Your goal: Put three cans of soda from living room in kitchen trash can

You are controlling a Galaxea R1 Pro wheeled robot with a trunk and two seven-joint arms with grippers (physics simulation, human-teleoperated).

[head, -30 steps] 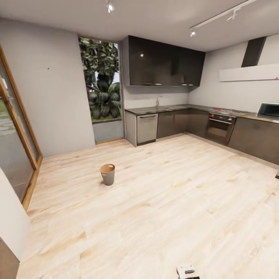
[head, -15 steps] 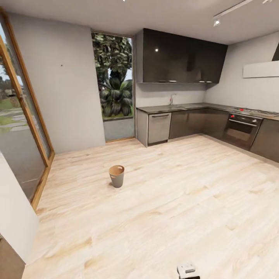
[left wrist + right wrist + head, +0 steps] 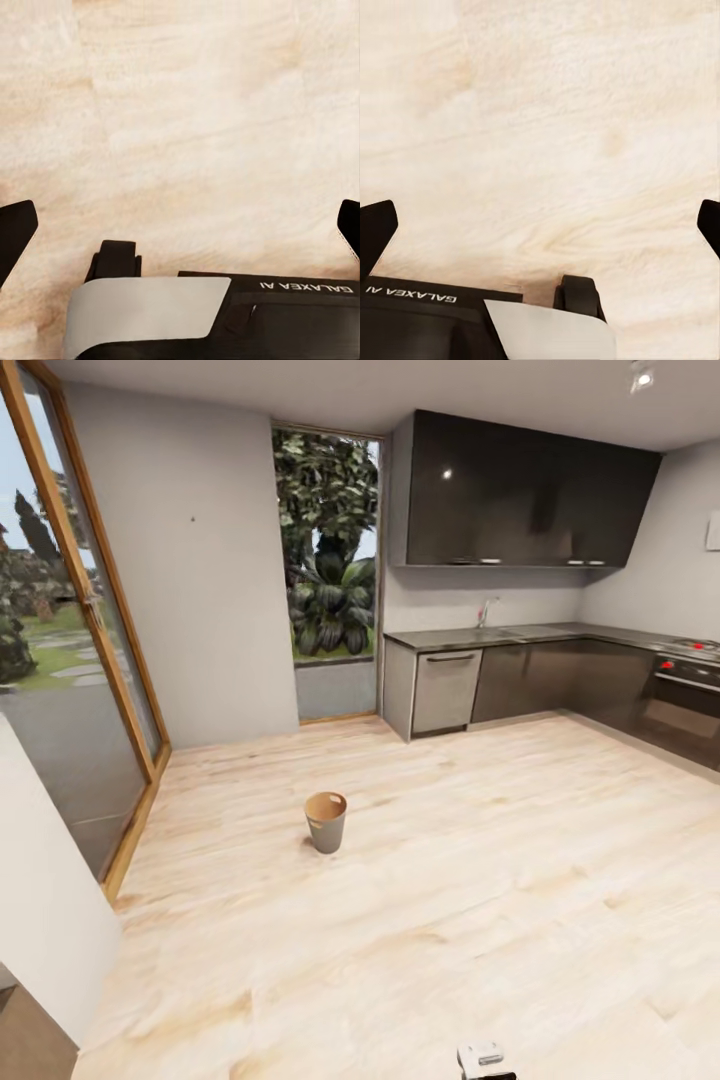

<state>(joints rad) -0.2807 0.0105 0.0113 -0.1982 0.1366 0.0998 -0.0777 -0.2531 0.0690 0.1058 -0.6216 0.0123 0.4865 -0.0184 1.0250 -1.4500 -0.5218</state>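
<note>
The tash can (image 3: 326,822) stands alone on the pale wood floor of the kitchen in the head view, a small grey tapered bin with an orange-brown inside, some way ahead of me. No can of soda is in view. In the left wrist view my left gripper (image 3: 180,225) is open, its dark fingertips (image 3: 16,229) wide apart over bare floor with nothing between them. My right gripper (image 3: 540,225) is open as well, holding nothing above the planks, its fingertips (image 3: 375,229) at the picture's edges.
A dark L-shaped counter (image 3: 520,633) with glossy cabinets runs along the back right, with a built-in oven (image 3: 685,695). A wood-framed glass door (image 3: 70,690) lines the left side. A white wall corner (image 3: 40,900) juts in at near left. Part of my right gripper shows below.
The whole head view has swung to the left: the bin and cabinets slid right in the picture, the microwave left the frame, and more glass door shows. The bin looks slightly nearer.
</note>
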